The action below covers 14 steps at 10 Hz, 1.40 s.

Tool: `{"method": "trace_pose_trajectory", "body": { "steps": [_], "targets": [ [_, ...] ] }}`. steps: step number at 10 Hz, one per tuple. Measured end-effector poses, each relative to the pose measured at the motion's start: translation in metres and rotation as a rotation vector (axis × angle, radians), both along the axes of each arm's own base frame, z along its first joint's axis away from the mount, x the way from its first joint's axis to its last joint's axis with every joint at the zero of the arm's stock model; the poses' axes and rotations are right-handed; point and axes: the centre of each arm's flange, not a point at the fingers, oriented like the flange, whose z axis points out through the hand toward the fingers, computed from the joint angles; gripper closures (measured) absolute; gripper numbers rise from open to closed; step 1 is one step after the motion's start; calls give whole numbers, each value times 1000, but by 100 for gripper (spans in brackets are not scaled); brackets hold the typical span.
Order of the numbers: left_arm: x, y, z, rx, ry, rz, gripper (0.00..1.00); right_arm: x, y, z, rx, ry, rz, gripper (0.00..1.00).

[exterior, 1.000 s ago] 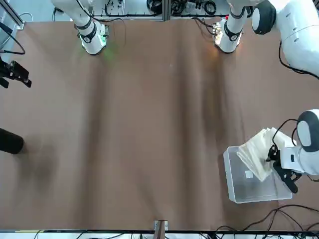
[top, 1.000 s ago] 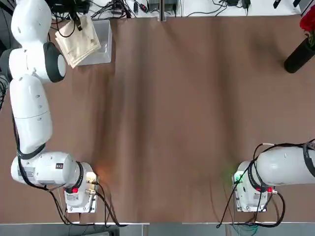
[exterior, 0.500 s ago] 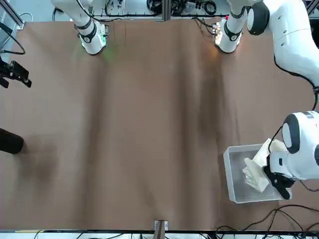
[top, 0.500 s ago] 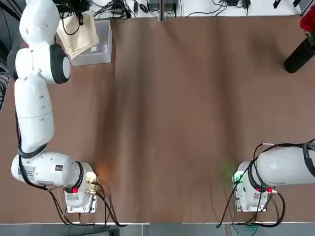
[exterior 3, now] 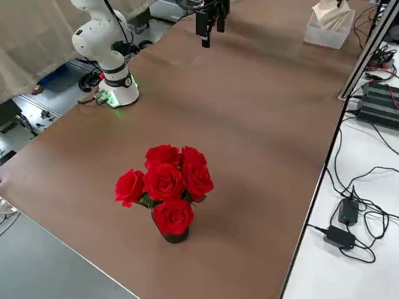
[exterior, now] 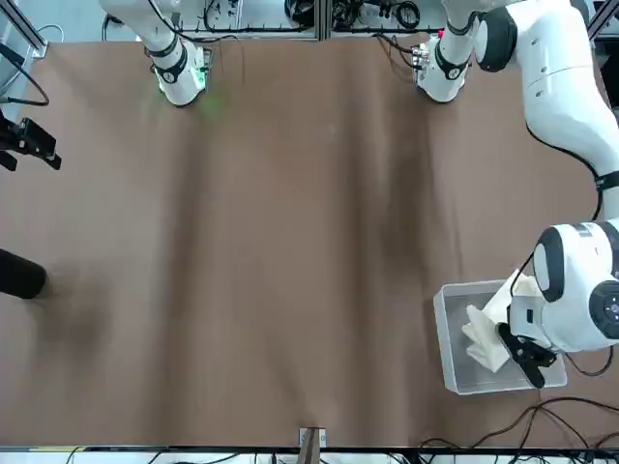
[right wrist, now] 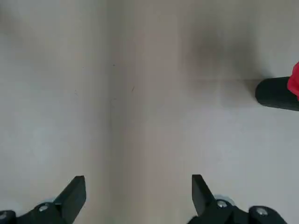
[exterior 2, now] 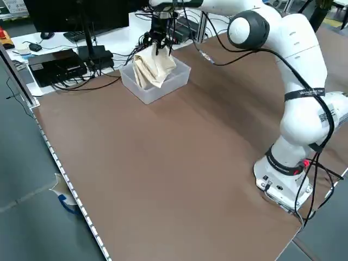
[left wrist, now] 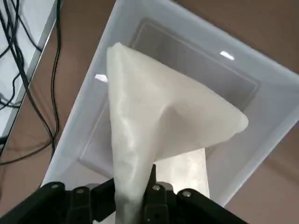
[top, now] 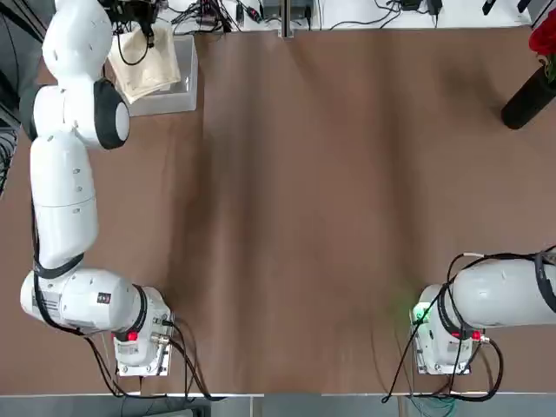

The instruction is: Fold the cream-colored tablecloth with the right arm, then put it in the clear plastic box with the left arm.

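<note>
Left gripper (left wrist: 135, 205) clamped tight on the folded cloth (left wrist: 159, 126), hanging long-axis vertical, lower end dipping into the box (top: 184, 91) at the table's (top: 330, 217) far left corner. Right gripper (right wrist: 138, 196) idle above the table, fingers spread wide, holding nothing.

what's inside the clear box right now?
The folded cream-colored tablecloth hangs into the clear plastic box, pinched by the left gripper. Part of the box floor shows bare; the rest is hidden under the cloth.
</note>
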Motion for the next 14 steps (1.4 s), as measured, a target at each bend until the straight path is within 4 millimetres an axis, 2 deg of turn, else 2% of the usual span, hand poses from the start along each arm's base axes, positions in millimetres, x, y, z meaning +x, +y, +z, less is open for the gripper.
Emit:
{"method": "trace_pose_trajectory", "body": {
  "steps": [2,6,7,8,10,13,14],
  "targets": [
    [6,1,-7,2,-36,-21,85,0,0,0,0,0,0,0],
    [16,9,-55,10,-72,-32,85,0,0,0,0,0,0,0],
    [18,9,-58,10,-83,-28,84,0,0,0,0,0,0,0],
    [19,8,-55,9,-92,-14,72,0,0,0,0,0,0,0],
    [21,8,-41,7,-117,-2,42,0,0,0,0,1,0,0],
    [12,16,-2,-12,-93,55,0,0,0,-1,0,2,0,0],
    [6,16,12,-36,-72,118,0,0,0,-1,0,2,0,0]
  ]
}}
